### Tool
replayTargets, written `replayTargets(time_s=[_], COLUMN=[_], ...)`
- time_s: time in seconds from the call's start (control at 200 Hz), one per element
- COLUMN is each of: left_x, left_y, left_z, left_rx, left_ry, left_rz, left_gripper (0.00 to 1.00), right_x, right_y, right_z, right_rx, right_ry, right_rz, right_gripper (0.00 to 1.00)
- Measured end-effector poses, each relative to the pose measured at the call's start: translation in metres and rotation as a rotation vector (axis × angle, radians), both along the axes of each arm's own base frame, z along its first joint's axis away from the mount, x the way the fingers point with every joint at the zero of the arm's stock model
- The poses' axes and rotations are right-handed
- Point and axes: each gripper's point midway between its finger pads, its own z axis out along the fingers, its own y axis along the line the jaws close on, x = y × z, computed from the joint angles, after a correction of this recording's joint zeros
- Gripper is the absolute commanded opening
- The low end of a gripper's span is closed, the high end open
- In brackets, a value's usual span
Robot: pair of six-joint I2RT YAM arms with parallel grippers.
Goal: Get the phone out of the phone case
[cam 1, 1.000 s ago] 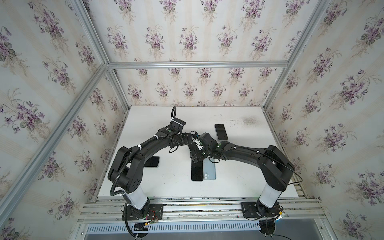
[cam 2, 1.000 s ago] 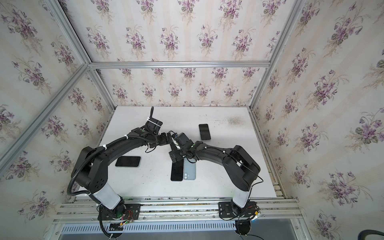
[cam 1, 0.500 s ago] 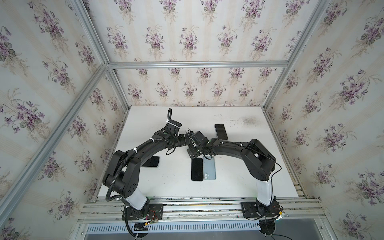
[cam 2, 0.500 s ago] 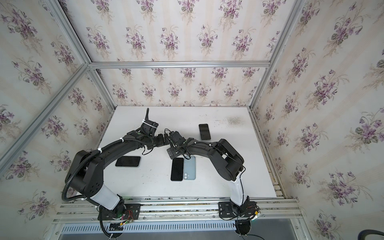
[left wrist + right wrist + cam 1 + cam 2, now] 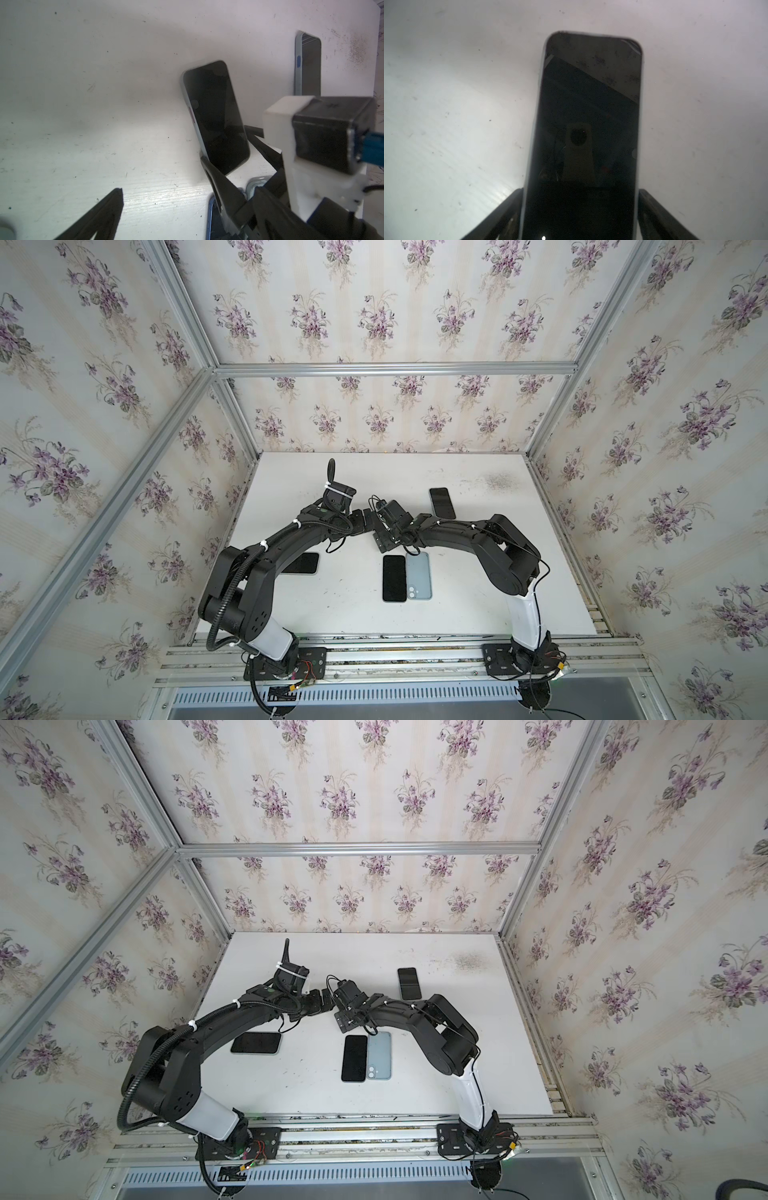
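Phone (image 5: 587, 116), dark screen up, in pale-rimmed phone case (image 5: 186, 93), at middle of table (image 5: 83, 83) beneath both wrists, hidden in both top views. Long axis runs straight out from right gripper (image 5: 580, 190), whose fingers (image 5: 506, 212) flank both long edges; clamped or merely beside, cannot tell. Left gripper (image 5: 161, 174) spread wide, empty, both fingers well above table, clear of phone. Right arm nearer; grip across width likely next
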Motion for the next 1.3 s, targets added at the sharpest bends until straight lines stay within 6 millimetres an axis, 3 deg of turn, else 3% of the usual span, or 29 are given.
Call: replayTargets(time_s=[0.215, 0.68, 1.139, 1.299], left_x=[0.0, -0.006, -0.01, -0.011], left_y=[0.0, -0.017, -0.036, -0.042], left_z=[0.002, 0.007, 0.012, 0.015], left_rx=[-0.02, -0.167, -0.369, -0.452], left_ry=[-0.006, -0.015, -0.06, -0.087], left_rz=[-0.002, -0.004, -0.024, -0.043], left_gripper=[1.0, 1.0, 0.99, 0.94], right_x=[0.0, -0.024, -0.038, -0.047], right_y=[0.0, -0.025, -0.022, -0.019], right_z=[0.001, 0.007, 0.05, 0.06], right_rx=[0.013, 0.025, 0.198, 0.254], right_ry=[-0.012, -0.024, -0.136, -0.146], right_rz=[-0.002, -0.001, 0.05, 0.083], right_gripper=[0.64, 0.49, 0.42, 0.41])
